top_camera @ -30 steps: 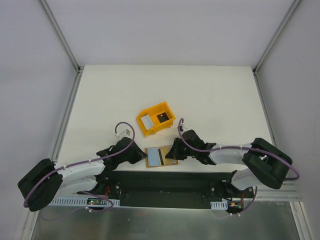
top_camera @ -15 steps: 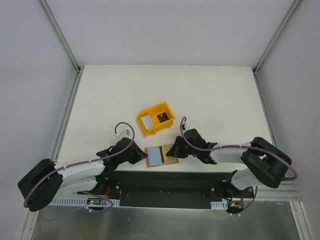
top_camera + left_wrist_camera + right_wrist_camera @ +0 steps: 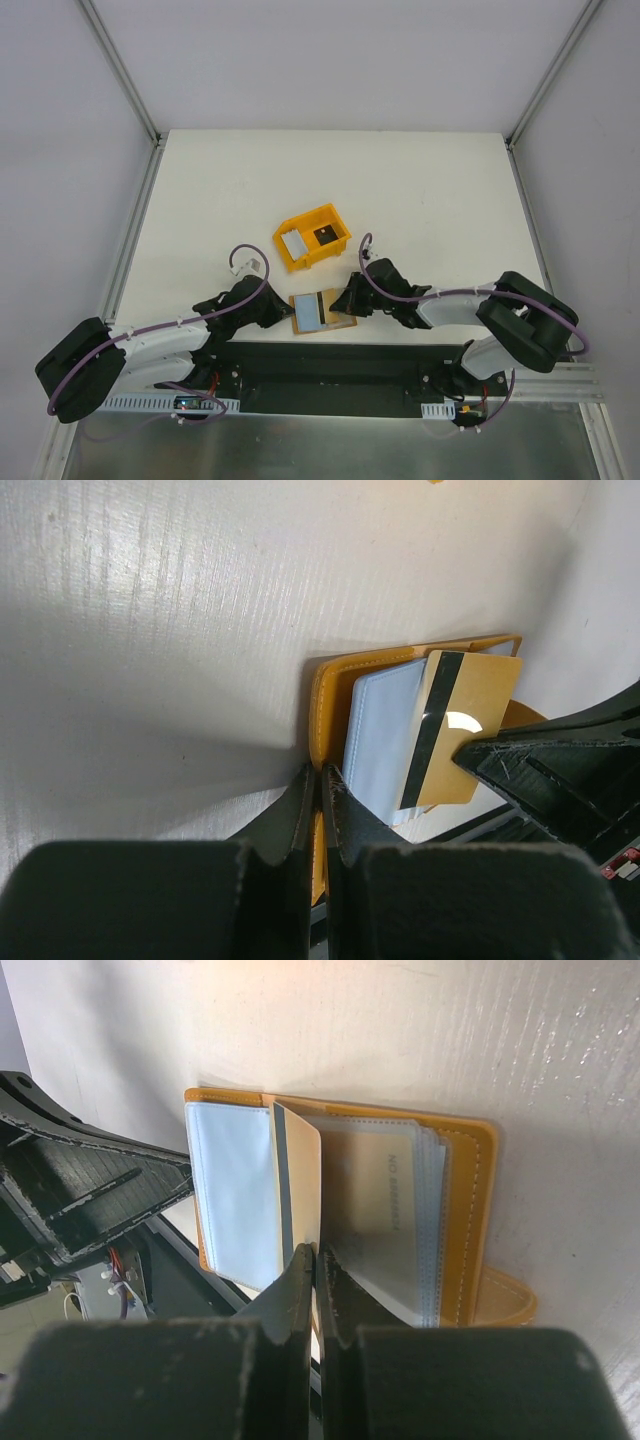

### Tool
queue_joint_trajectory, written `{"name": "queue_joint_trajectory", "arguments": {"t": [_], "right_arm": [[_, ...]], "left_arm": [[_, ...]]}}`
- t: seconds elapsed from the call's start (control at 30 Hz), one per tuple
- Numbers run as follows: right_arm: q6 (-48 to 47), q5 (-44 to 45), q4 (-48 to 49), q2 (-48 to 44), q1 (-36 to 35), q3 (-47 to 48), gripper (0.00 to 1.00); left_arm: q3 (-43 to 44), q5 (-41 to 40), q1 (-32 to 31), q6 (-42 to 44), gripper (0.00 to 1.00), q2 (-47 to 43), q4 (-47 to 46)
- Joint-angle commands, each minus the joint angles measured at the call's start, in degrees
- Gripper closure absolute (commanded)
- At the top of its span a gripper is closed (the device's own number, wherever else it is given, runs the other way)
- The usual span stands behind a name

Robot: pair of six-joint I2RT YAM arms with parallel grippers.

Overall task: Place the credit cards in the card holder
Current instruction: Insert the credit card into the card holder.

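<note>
The orange-tan card holder [image 3: 322,313] lies open near the table's front edge, its pale grey pockets up. My left gripper [image 3: 322,778] is shut on its left cover edge [image 3: 328,695]. My right gripper [image 3: 318,1253] is shut on a tan credit card [image 3: 300,1180] with a dark stripe, held on edge over the middle of the holder [image 3: 465,1200]. The same card shows in the left wrist view [image 3: 455,725]. Two more cards, a grey one [image 3: 293,243] and a dark one [image 3: 324,235], lie in the yellow-orange bin [image 3: 312,237].
The yellow-orange plastic bin stands just behind the card holder. The black base plate [image 3: 330,362] runs along the table's front edge right below the holder. Metal frame rails [image 3: 130,240] border the table on both sides.
My right gripper has kept the tan card nearly in place over the holder's middle. The left gripper has stayed in place on the cover.
</note>
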State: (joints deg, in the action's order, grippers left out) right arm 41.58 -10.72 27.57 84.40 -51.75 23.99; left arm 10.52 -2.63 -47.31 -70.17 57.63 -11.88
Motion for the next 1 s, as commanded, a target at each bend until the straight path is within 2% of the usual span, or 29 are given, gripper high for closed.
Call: {"name": "queue_joint_trajectory", "arguments": {"t": [0.0,0.33,0.97], "right_arm": [[0.34,2.2,-4.02,0.77,-1.16,-1.4,1.0],[-0.19,3.69,-9.29,-3.1,-1.16,-2.01,1.0],[-0.8,0.09,-9.64,-0.91,-1.34,-0.26,1.0]], "left_arm": [[-0.86,-1.41,-0.5,-0.49,1.0,0.38,0.63],[-2.44,-4.31,-0.5,-1.72,1.0,-1.81,1.16],[-4.28,-5.1,-0.5,-3.74,1.0,-2.96,-0.16]]}}
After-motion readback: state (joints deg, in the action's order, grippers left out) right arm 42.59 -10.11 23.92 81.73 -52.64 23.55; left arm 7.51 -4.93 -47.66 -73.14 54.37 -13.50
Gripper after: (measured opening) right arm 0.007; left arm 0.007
